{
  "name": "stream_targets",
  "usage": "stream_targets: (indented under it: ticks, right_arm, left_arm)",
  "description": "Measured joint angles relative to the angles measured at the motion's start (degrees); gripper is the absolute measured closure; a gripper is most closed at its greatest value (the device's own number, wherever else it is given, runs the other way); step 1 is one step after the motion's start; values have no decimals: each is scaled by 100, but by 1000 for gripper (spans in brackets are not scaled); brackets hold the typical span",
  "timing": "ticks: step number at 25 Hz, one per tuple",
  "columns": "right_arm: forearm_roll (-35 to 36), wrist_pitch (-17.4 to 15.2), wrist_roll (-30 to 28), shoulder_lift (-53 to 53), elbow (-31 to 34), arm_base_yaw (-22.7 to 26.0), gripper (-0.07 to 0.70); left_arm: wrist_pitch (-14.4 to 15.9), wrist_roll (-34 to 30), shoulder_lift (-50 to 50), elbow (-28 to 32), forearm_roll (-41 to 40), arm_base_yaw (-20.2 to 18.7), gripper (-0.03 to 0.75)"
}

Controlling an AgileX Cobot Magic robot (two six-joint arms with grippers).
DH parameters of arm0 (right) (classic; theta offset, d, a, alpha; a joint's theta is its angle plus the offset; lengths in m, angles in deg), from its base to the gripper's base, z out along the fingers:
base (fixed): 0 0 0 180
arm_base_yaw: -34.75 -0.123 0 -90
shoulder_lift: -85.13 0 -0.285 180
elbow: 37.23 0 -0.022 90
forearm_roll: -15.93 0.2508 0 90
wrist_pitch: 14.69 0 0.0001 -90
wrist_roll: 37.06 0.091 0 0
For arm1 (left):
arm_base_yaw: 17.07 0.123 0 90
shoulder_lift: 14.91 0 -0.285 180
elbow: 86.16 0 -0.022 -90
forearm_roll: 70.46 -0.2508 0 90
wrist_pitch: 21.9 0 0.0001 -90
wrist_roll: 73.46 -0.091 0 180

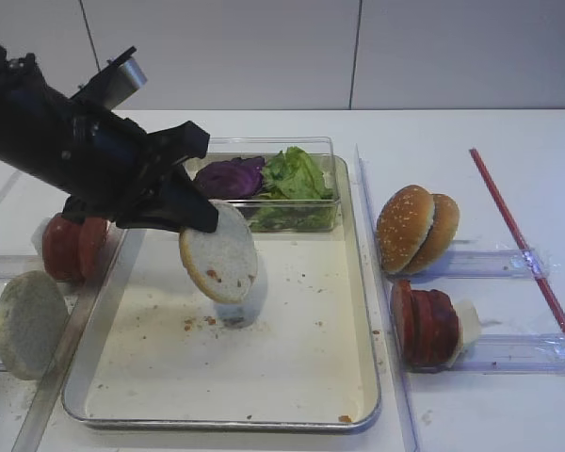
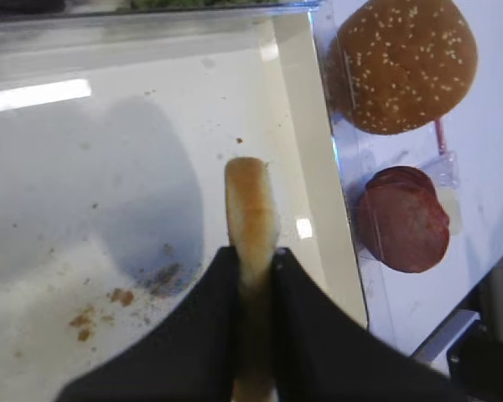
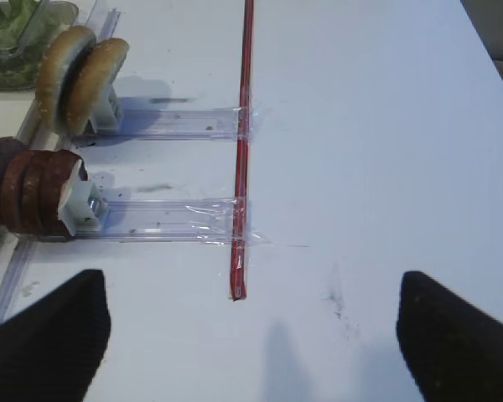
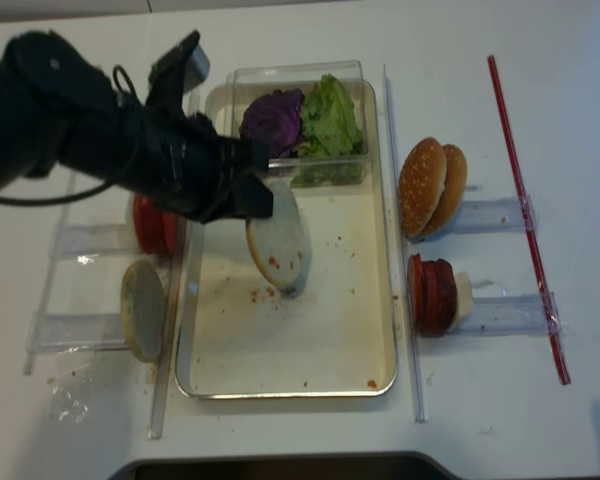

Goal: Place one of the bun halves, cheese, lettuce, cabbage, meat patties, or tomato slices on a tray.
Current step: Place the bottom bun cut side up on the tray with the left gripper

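Far left, a spare bun half (image 1: 28, 323) stands on edge in a clear holder outside the tray (image 1: 363, 282), its lower part in full view beside the tray rim. Tomato slices (image 1: 72, 247) sit behind it, partly hidden by the black left arm. Left hand (image 1: 207, 215) is clamped on the top edge of a pale bun half (image 1: 220, 255), held tilted over the tray's crumb-flecked floor; whether its lower edge touches the floor, probably not, hard to tell. Left wrist view shows only the bun's edge between the fingers (image 2: 314, 318). Clear box at the tray's back holds cabbage (image 1: 230, 177) and lettuce (image 1: 295, 176). Right of the tray: sesame bun tops (image 1: 416, 228), meat patties (image 1: 426, 323), red strip (image 1: 520, 245). Right hand (image 3: 251, 335): fingers well apart, gripping nothing, tips in view. White bench (image 1: 471, 414), pale panelled wall behind.
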Motion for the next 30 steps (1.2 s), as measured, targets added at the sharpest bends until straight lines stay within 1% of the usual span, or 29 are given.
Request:
stream_targets:
  ticks: [5,7,11,14,17,21,25,28,30]
  right_arm:
    - [0,0,0,0,0,0,-60]
    - [0,0,0,0,0,0,-60]
    - [0,0,0,0,0,0,-60]
    - [0,0,0,0,0,0,-60]
    - [0,0,0,0,0,0,-60]
    - [0,0,0,0,0,0,-60]
    - [0,0,0,0,0,0,-60]
    - [0,0,0,0,0,0,-60]
    - [0,0,0,0,0,0,-60]
  left_arm:
    - [16,-1292,-16,657,1673,213,666]
    - [16,-1648,-16,817,2100,216,666]
    - [-8,-1793,-16,1020,2264,216,666]
    - [-162,-1830,-16,1202,2278,216,666]
    - [-341,-1831,-25,1245,2327,216,666]
    - [-388,-1951,-25,1245,2573,216,666]
    - [-350,-2016,-177,1245,2624,205,666]
    - [-223,-2189,-501,1245,2755,205,666]
    - [-120,-2421,-693,1245,2884,205,666]
